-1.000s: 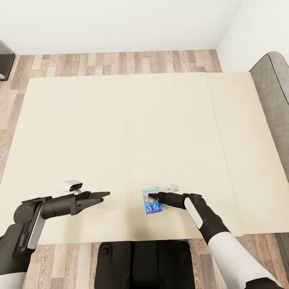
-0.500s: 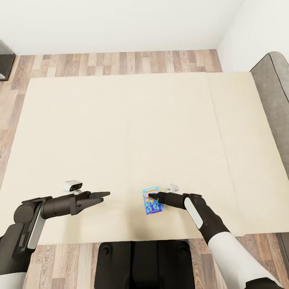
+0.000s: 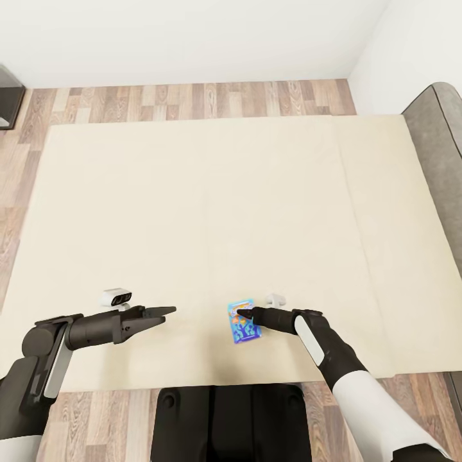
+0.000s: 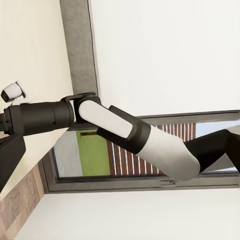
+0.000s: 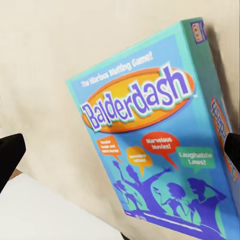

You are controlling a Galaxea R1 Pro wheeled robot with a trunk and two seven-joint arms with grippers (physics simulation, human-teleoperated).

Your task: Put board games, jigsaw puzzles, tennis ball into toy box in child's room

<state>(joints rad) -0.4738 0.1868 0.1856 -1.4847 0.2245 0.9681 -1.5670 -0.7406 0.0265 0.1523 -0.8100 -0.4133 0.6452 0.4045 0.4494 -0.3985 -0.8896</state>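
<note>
Bed (image 3: 192,212) carries one blue board game (image 3: 243,321), with the right hand (image 3: 242,314) spread around it, not yet lifted, the left hand (image 3: 168,311) open.

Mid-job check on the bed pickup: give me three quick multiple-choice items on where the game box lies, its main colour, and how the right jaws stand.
1. Where does the blue board game lie?
A. on the cream bed, near its front edge
B. on the wood floor
C. in a grey tray

2. What is its main colour?
A. yellow-orange
B. blue
C. green

3. How do the jaws of the right gripper stand?
A. shut with nothing between them
B. clamped on a ball
C. open, one finger at each side of the box

Answers: 1 A, the head view shows it on the mattress by the robot. 2 B, the right wrist view shows a blue cover lettered Balderdash. 3 C, dark fingertips sit apart at either side of the box.
</note>
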